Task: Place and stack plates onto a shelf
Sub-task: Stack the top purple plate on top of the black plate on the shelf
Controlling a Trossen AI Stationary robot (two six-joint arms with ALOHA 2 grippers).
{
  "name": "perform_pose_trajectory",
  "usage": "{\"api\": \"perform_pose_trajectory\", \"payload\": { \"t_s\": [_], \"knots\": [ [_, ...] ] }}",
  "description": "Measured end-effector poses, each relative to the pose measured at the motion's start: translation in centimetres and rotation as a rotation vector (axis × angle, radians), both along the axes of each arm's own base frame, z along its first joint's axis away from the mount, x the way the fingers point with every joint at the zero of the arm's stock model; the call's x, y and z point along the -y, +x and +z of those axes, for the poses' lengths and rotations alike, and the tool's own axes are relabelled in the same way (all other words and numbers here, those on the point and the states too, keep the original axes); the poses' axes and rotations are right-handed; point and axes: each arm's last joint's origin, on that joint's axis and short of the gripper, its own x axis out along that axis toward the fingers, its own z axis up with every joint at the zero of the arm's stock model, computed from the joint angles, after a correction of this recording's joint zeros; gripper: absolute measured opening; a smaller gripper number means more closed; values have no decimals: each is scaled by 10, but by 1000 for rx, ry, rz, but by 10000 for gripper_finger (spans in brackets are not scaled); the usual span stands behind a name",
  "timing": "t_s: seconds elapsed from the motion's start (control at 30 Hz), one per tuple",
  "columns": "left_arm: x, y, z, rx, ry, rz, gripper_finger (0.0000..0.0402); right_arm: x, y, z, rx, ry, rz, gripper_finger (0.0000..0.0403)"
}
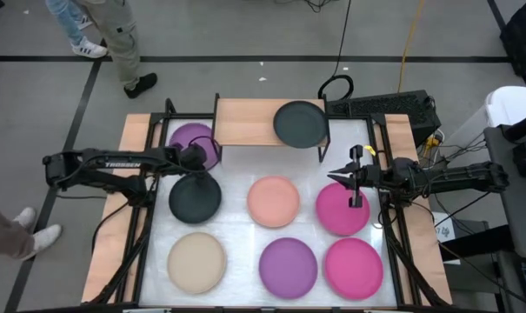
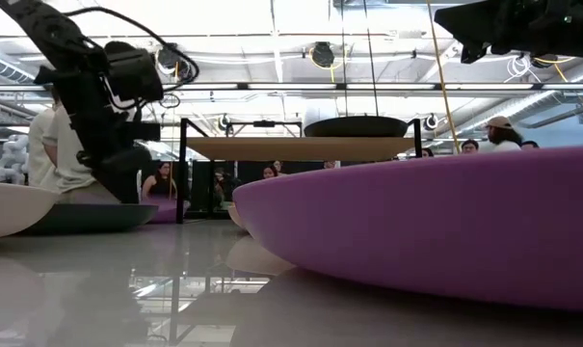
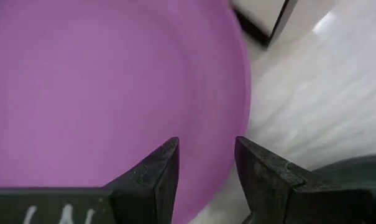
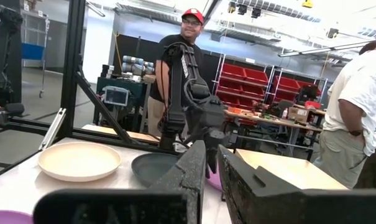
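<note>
Left hand (image 1: 196, 157) over the near edge of a purple plate (image 1: 194, 143) lying at the back left of the surface (image 1: 236, 187), partly under the left end of the shelf (image 1: 245, 123). In the left wrist view its fingers (image 3: 151, 180) are parted with the plate's rim between them, not clenched. One black-grey plate (image 1: 299, 123) already sits on the shelf's right half; seven plates lie on the surface.

Risks: the shelf's frame stands just beside the plate, so a lift straight up may knock the rim against the wood top. A thin grip on a low rim may let the plate tilt or slide out. The second black-grey plate (image 1: 195, 196) lies just beside the hand and may be nudged.

Right hand (image 1: 353, 177) hovers above a magenta plate (image 1: 342, 209), fingers nearly together, holding nothing.

Hidden: whether the left fingers actually touch the rim; the purple plate's far side under the shelf; most of the low view, blocked by a close purple plate (image 2: 436, 226).
</note>
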Motion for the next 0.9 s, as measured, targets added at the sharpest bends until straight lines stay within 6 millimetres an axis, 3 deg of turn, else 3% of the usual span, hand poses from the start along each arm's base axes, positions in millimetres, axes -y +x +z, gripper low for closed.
{"api": "perform_pose_trajectory", "payload": {
  "t_s": [0.33,0.9],
  "knots": [
    [-5,8,-13,-27,-13,11,161,0,0,0,-4,2,2,27],
    [-7,18,2,-2,-25,-42,161,0,0,0,-4,24,6,27]
  ]
}}
